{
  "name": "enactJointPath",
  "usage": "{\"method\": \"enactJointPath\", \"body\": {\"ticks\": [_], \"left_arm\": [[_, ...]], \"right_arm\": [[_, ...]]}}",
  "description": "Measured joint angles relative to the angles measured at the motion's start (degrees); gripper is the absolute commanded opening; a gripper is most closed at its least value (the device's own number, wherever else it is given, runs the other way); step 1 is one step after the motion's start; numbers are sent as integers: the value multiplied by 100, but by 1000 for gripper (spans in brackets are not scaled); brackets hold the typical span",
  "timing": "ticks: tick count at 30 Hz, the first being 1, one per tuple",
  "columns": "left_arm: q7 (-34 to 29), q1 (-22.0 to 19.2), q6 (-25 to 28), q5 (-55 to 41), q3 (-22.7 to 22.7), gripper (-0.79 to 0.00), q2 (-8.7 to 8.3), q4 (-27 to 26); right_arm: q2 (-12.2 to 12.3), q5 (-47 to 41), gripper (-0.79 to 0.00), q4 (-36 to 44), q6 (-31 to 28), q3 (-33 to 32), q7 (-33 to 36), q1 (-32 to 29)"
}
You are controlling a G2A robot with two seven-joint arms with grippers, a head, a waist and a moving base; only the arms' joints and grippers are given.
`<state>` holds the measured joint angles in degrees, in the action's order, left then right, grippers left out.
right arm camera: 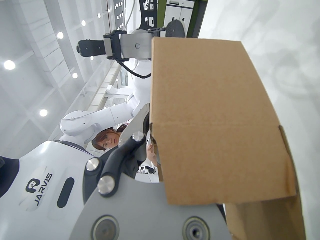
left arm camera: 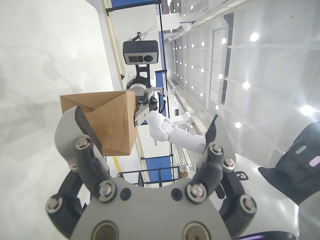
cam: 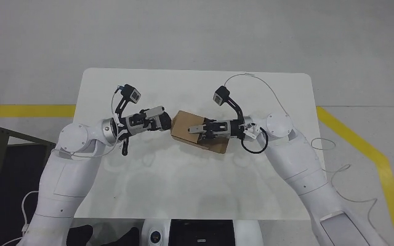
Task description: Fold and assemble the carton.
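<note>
White, the table [cam: 197, 184] lay beneath the brown cardboard carton [cam: 183, 122], which hung tilted over its middle with the folded end facing left. Both arms were bent at the elbow, with the forearms pointing inward at the carton from opposite sides. The right end effector [cam: 192, 129] came in from the carton's right and was clamped on one of its walls, one finger [right arm camera: 140, 121] pressed against the outside. The left end effector [cam: 166, 122] was just beside the carton's left end, spread wide and gripping nothing. One pad [left arm camera: 85, 126] sat at the carton's near edge, and contact could not be told.
</note>
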<state>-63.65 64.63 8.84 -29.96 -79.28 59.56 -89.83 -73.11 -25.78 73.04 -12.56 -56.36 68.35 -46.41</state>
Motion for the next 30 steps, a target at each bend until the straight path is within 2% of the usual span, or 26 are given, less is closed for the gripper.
{"method": "enactJointPath", "body": {"ticks": [18, 30], "left_arm": [[-36, -73, 186, 855, 196, 0, -51, 139], [88, 21, -40, 849, 39, 0, -104, 344]], "right_arm": [[11, -82, -785, 56, -20, -25, 43, 19], [26, -106, -785, 99, -36, -43, 107, 3]]}}
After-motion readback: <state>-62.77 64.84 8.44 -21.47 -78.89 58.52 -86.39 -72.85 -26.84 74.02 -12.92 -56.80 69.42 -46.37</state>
